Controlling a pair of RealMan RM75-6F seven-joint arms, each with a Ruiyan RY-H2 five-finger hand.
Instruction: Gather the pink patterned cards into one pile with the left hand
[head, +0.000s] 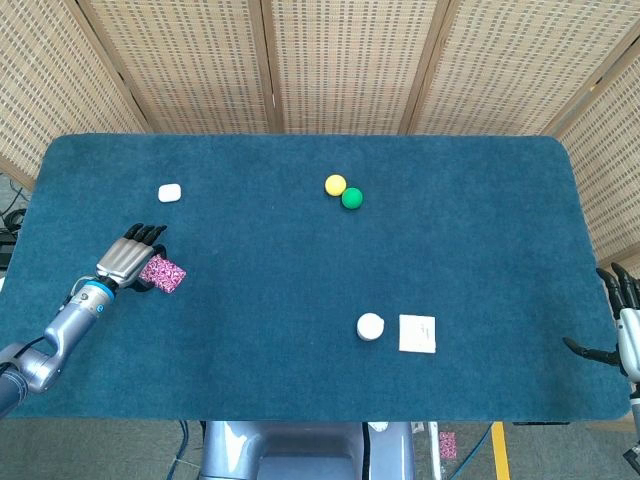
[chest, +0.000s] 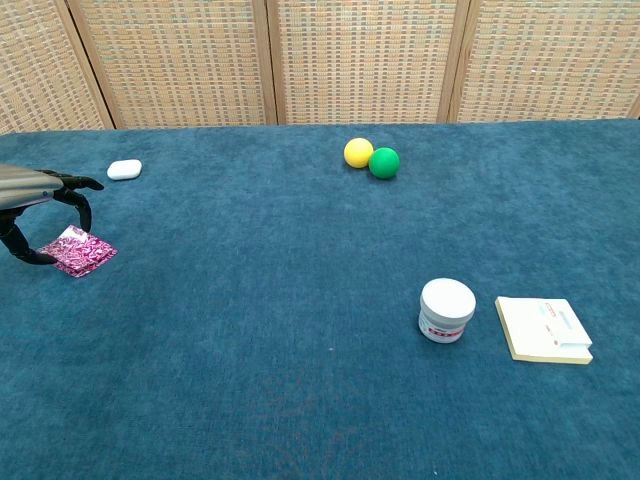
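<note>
1. Under my left hand (head: 128, 262), at the fingertips: the pink patterned cards (head: 162, 273) lie on the blue table (head: 300, 300) as one small patch. From both views I see only that single pink cluster; no other pink card shows anywhere on the cloth. I judge the gathering mostly or wholly done, though I cannot tell how many cards are stacked or how square the pile is.

2. Left hand state: fingers arched over the near edge of the cards, thumb curled toward them in the chest view. Whether a card is actually pinched or the fingers only hover at the edge, I cannot tell.

3. Right hand (head: 622, 322): far across from my left, off the table's other edge, fingers spread, holding nothing.

4. What is left, by my reckoning: a nudge to true up the pile if any card sits askew, then lift the hand clear.

5. Containers: one only, a white round jar (chest: 446, 310), lid on, contents hidden. It stands well away from my left hand, toward the right hand's side, just beside a pale notepad (chest: 543, 329).

6. Other items: white oval object (head: 169, 192) lies beyond my left fingertips, near but apart. Yellow ball (head: 335, 185) and green ball (head: 352, 198) touch each other, far off toward the table's middle.
</note>
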